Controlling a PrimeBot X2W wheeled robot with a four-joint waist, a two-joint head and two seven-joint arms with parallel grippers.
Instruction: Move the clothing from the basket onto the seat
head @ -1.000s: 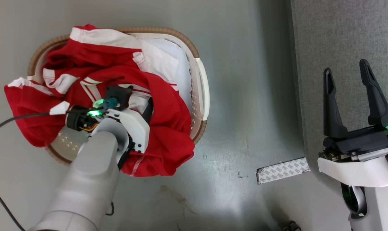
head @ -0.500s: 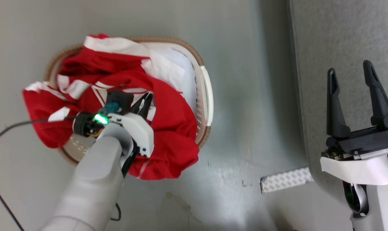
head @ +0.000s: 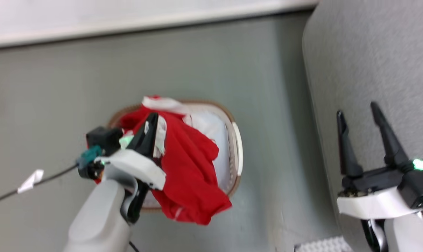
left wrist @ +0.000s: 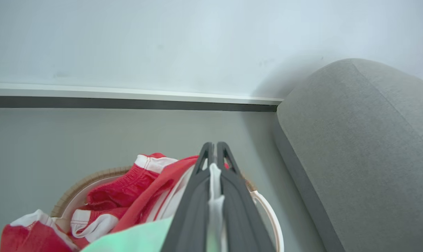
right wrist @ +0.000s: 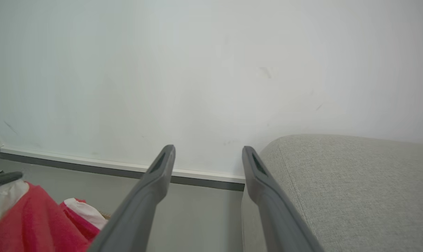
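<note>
The left tool (head: 152,117) has its two dark fingers pressed together, and it is pinching the red clothing (head: 190,168). In the left wrist view a strip of white cloth sits right between the two fingers. The red cloth hangs down from the tool over the basket (head: 237,140), and one end of it droops over the basket's rim on the robot's side. More red cloth with white cuffs lies inside the basket, on the white lining. The basket stands on the grey floor (head: 92,87), near the white wall (left wrist: 162,42). The big grey seat (head: 372,52) is off to the right of the basket, with a strip of floor between them. The right tool (head: 357,109) has its fingers spread apart and holds nothing. It is over the edge of the seat. A thin dark cable (head: 40,175) runs off from the left arm.
</note>
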